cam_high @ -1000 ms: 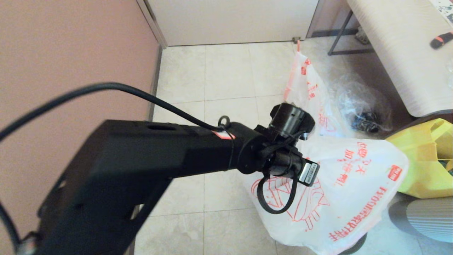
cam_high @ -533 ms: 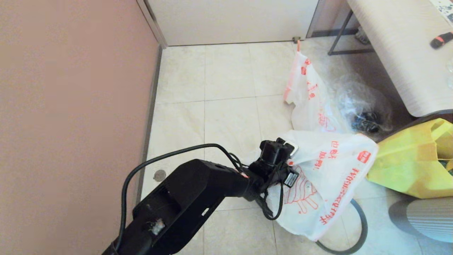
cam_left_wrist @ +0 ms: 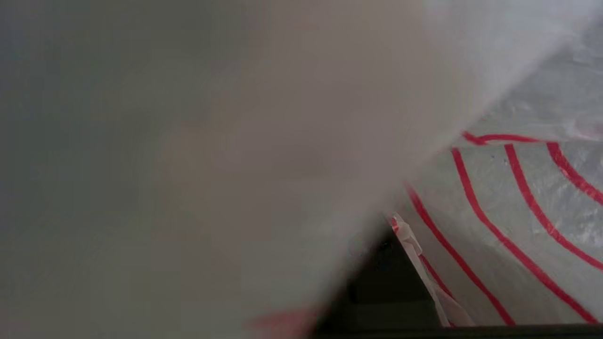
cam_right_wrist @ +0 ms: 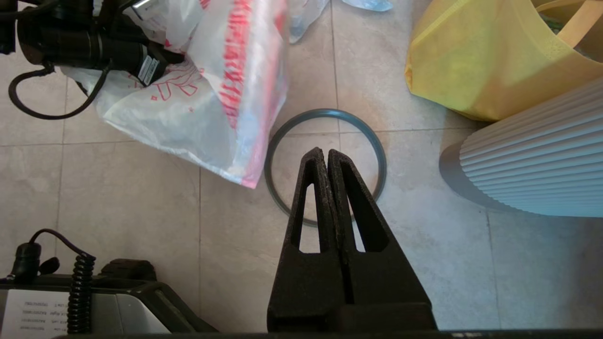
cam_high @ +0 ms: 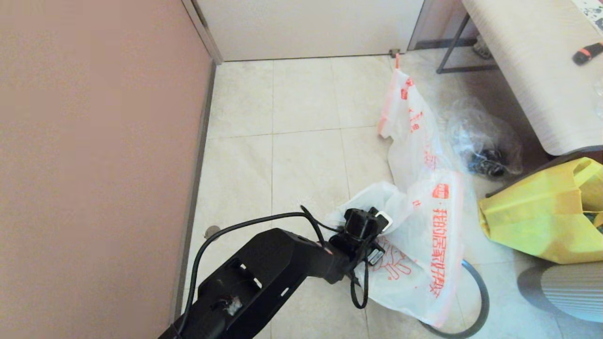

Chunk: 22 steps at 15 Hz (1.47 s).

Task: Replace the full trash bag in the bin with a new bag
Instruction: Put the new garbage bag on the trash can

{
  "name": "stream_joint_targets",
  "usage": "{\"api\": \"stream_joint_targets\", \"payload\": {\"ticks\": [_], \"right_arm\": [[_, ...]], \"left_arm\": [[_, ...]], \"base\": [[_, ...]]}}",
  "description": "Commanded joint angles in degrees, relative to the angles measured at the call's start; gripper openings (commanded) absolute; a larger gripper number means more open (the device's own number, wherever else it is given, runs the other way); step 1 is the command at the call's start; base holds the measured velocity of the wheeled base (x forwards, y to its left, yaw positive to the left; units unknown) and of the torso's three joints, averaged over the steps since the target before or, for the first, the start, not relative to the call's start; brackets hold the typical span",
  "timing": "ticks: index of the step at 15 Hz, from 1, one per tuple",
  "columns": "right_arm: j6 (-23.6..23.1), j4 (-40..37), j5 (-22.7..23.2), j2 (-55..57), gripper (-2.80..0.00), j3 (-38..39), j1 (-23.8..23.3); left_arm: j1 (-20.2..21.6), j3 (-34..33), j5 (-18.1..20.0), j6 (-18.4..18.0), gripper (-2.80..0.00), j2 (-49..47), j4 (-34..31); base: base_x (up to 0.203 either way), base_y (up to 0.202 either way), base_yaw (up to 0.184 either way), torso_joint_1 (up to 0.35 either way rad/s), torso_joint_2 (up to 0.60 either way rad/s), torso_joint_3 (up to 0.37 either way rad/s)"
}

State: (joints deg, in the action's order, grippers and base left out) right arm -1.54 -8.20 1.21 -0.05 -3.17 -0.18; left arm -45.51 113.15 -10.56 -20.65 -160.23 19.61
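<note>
Left end effector point(cam_high: 372, 235) is down low over the floor point(cam_high: 306, 160), buried in the new bag point(cam_high: 419, 263). Its fingers are hidden by plastic in the head view and the left wrist view shows mostly blurred film, with part of a black finger and the red-printed bag, but they read as closed, and since the bag hangs bunched off it, it looks pinched on the bag's film. Probably gripped near one edge so the bag can be shaken open and carried to the bin.

Right end effector point(cam_right_wrist: 327, 157) hangs parked over the floor, fingers pressed together, holding nothing. Directly under it lies the thin dark-grey hoop point(cam_right_wrist: 325, 165), flat on the tiles and partly covered by the new bag's lower corner. It is likely off so a fresh bag can be tucked in first.

The full trash bag point(cam_high: 410, 127) lies on the floor further back, toward the door point(cam_high: 311, 28), drawstring tip up, already out of the bin. The bin's black bucket is not visible in any view.

Counts:
- printed white bags: two (one new, one full)
- clear unprinted plastic bag point(cam_high: 485, 141): one, just beside the full bag, under the table point(cam_high: 532, 70) edge
- yellow fabric tote point(cam_high: 541, 221): one, at the floor's right side
- ribbed white container point(cam_right_wrist: 532, 160): one, next to the tote
- hoop: one
</note>
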Motion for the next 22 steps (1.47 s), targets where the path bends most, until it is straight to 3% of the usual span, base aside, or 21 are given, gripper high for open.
{"api": "stream_joint_targets", "payload": {"ticks": [1,5,9,12,13,16,22], "right_arm": [[-0.04,-0.06,0.02,0.05,-2.80,0.00,0.01],[-0.04,-0.06,0.02,0.05,-2.80,0.01,0.01],[-0.04,-0.06,0.02,0.05,-2.80,0.01,0.01],[-0.04,-0.06,0.02,0.05,-2.80,0.00,0.01],[-0.04,-0.06,0.02,0.05,-2.80,-0.08,0.01],[-0.04,-0.06,0.02,0.05,-2.80,-0.08,0.01],[-0.04,-0.06,0.02,0.05,-2.80,0.01,0.01]], "left_arm": [[0.66,0.05,-0.64,-0.57,-2.80,-0.26,0.00],[3.26,0.22,-2.44,-4.56,-2.80,-1.09,-0.27],[4.55,0.23,-2.89,-4.94,-2.80,0.34,-0.09],[3.02,0.14,-4.79,-5.08,-2.80,2.51,-0.20],[2.06,0.14,-5.28,-5.10,0.00,2.91,-0.13],[-0.73,-0.01,-5.64,-4.44,0.00,4.80,0.06],[-6.91,-4.13,-7.16,4.92,0.00,12.65,-0.78]], "base": [[0.000,0.000,0.000,0.000,0.00,0.000],[0.000,0.000,0.000,0.000,0.00,0.000],[0.000,0.000,0.000,0.000,0.00,0.000],[0.000,0.000,0.000,0.000,0.00,0.000],[0.000,0.000,0.000,0.000,0.00,0.000],[0.000,0.000,0.000,0.000,0.00,0.000],[0.000,0.000,0.000,0.000,0.00,0.000]]}}
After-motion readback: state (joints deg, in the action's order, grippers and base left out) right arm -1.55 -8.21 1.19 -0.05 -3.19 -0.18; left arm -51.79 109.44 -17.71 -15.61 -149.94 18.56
